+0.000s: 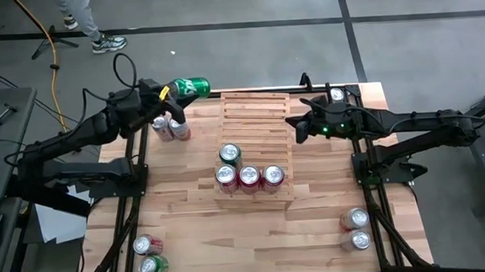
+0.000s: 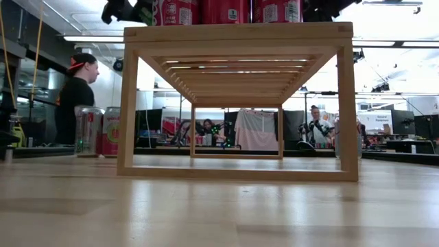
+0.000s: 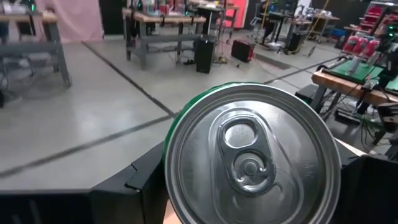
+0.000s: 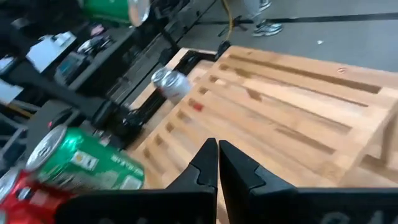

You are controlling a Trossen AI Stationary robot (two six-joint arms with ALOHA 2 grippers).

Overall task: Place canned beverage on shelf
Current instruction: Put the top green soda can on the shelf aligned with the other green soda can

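My left gripper (image 1: 175, 91) is shut on a green can (image 1: 192, 87), which is held on its side in the air just beyond the far left corner of the shelf (image 1: 257, 118). The can's silver top (image 3: 252, 158) fills the left wrist view. The pale slatted shelf carries a green can (image 1: 229, 154) and three red cans (image 1: 249, 176) on its near tiers. My right gripper (image 4: 217, 163) is shut with nothing in it and hovers over the shelf's right side (image 1: 297, 124). My left gripper pinches the green can's side wall (image 3: 169, 140) between its two fingers (image 3: 144, 180), near the can's top end. The fingers run roughly level along the can, and the top faces back toward the wrist. The can lies on its side, lifted clear of the table and the shelf.
Two cans (image 1: 168, 129) stand on the table below the held can. Two more (image 1: 148, 253) stand at the near left, two (image 1: 357, 228) at the near right, and one (image 1: 336, 95) at the far right. A person's legs (image 1: 83, 19) show beyond the far edge.
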